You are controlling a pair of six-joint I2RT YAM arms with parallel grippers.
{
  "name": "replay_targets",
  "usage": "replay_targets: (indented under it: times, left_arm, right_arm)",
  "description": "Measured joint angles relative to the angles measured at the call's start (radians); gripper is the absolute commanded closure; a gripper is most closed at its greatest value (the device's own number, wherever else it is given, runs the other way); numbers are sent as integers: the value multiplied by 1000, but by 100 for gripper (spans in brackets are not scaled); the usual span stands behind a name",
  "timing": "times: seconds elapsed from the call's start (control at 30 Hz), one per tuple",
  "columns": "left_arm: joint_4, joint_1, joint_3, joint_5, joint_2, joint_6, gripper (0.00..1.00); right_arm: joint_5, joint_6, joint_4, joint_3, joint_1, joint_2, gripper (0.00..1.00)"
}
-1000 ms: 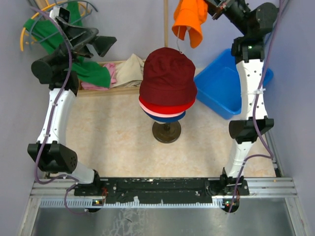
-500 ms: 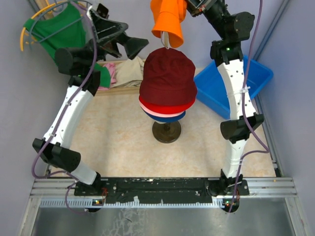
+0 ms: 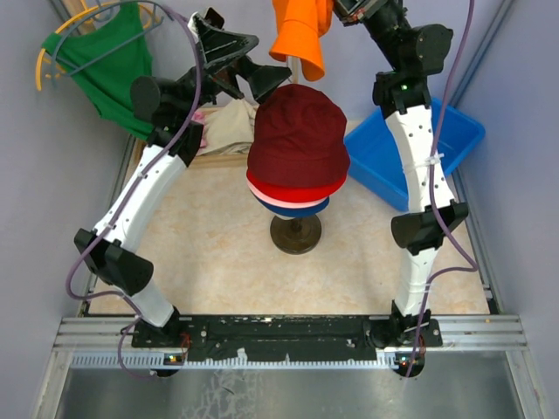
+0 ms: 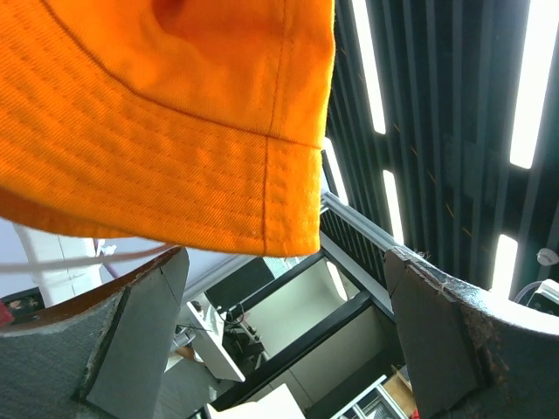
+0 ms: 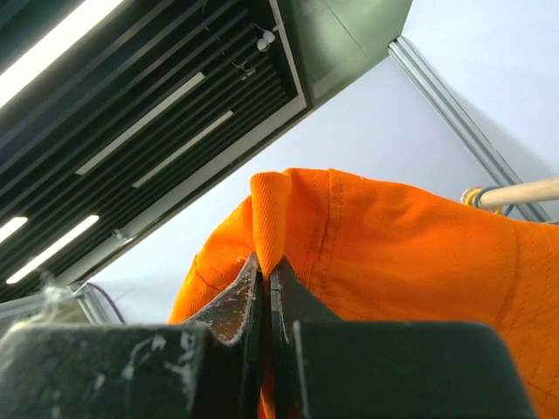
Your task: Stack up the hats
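My right jaws pinch a fold of the orange hat (image 3: 299, 39), top centre; light, floppy. Left jaws released; I'd grab its brim.

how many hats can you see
5. Stacked on the stand: dark red hat on top, then red hat, pink hat, navy hat. The right gripper holds the orange hat above. Others could hide underneath.

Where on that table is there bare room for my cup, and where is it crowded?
Bare beige tabletop lies left of the stand's round dark base, up to the left arm, and right of it, up to the right arm. The back is crowded: crumpled cloths, blue plastic bin, orange bucket hat hanging near the stacked hats.
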Motion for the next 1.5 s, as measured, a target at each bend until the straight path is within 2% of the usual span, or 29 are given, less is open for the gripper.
replay_targets:
  times: [0.23, 0.47, 0.8, 0.9, 1.0, 1.1, 1.27, 1.5]
  left_arm:
    - [-17, -24, 39, -34, 30, 22, 2]
    - [-58, -25, 68, -47, 42, 72, 17]
    - [-109, -25, 65, -47, 42, 154, 37]
    - [-119, -25, 53, -46, 42, 172, 47]
    - [-132, -25, 48, -46, 42, 188, 67]
    - [-148, -25, 49, -42, 42, 211, 76]
    - [-259, -3, 84, -27, 42, 307, 80]
    - [-432, 75, 140, -22, 24, 465, 81]
  right_arm:
    - [-18, -35, -6, -51, 0, -7, 100]
    - [-49, -61, -25, -138, 0, -57, 100]
    - [-90, -68, -29, -142, 0, -121, 100]
    - [-103, -69, -31, -142, 0, -138, 100]
    - [-113, -76, -35, -143, 0, -148, 100]
    - [-127, -92, -48, -166, 0, -167, 100]
    - [-160, -125, -127, -199, -32, -204, 100]
    - [-215, -203, -360, -170, -91, -233, 100]
